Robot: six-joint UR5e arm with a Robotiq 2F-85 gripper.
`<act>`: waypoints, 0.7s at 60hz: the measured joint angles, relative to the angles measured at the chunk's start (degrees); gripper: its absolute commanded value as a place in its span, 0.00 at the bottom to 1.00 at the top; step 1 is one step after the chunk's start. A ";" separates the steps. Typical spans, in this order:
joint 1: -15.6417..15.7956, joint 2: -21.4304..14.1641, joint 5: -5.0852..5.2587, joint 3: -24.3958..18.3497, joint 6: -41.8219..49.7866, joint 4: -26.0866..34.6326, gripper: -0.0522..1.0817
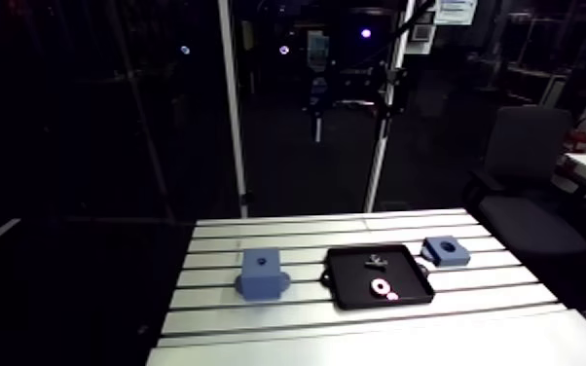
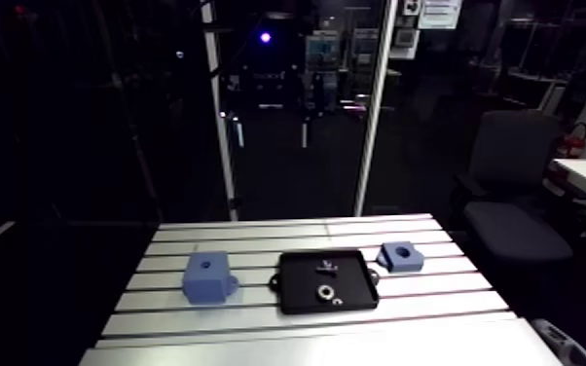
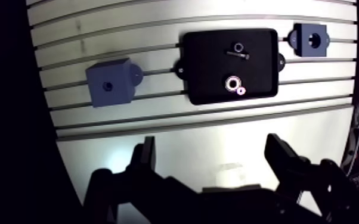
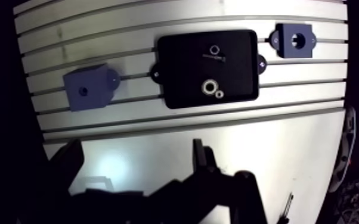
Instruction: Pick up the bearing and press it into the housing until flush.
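Observation:
The bearing (image 3: 234, 83), a small metal ring, lies in a black tray (image 3: 209, 65) with a smaller washer (image 3: 241, 91) touching it. A blue housing (image 3: 310, 40) with a wide round bore sits on the table just beside the tray; in the arm view it is to the tray's right (image 1: 445, 251). My gripper (image 3: 213, 158) is open and hangs high over the bare table in front of the tray, well short of the bearing, with nothing between its fingers (image 3: 146, 156). The arm view does not show the gripper.
A larger blue block (image 1: 262, 273) with a small hole stands left of the tray. A thin ring and a pin (image 3: 238, 50) lie at the tray's far side. The slotted aluminium table (image 1: 511, 292) ends at a plain strip toward me.

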 measured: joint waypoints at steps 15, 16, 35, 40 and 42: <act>1.40 0.57 2.92 -4.43 0.55 5.28 0.05; 1.46 0.59 3.03 -4.59 0.57 5.47 0.05; 1.88 0.76 3.92 -5.77 0.71 7.05 0.05; 1.88 0.76 3.95 -5.65 0.60 7.07 0.05; 1.88 0.77 3.95 -5.60 0.55 7.07 0.05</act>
